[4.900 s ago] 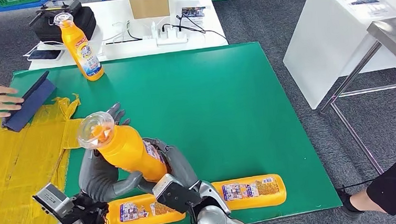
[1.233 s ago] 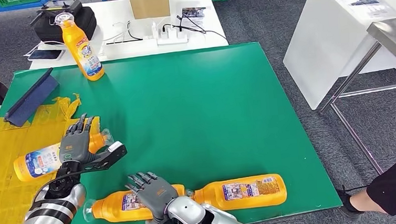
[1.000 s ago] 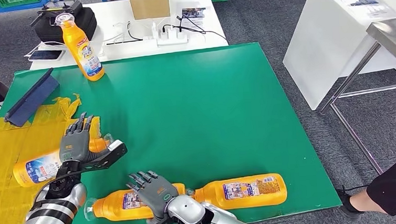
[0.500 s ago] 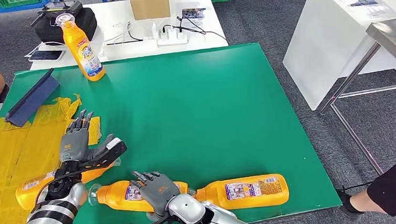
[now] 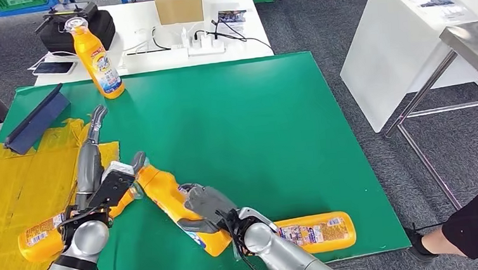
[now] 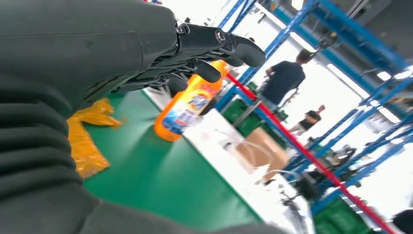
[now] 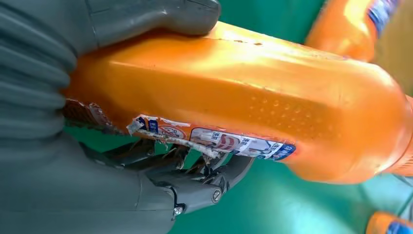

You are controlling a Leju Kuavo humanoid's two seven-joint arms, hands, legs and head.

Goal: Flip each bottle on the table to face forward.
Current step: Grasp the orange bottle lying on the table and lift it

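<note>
Right hand (image 5: 208,207) grips the orange detergent bottle (image 5: 178,206) mid-body, near table edge; its long axis slants, cap toward the left hand (image 5: 95,164), base toward the robot; left hand's fingers extended, holding nothing, just beside the cap, nearer for a handover.

Silver arms, grey ribbed wrist covers, dark fingers (image 6: 234,46) with small screws
</note>
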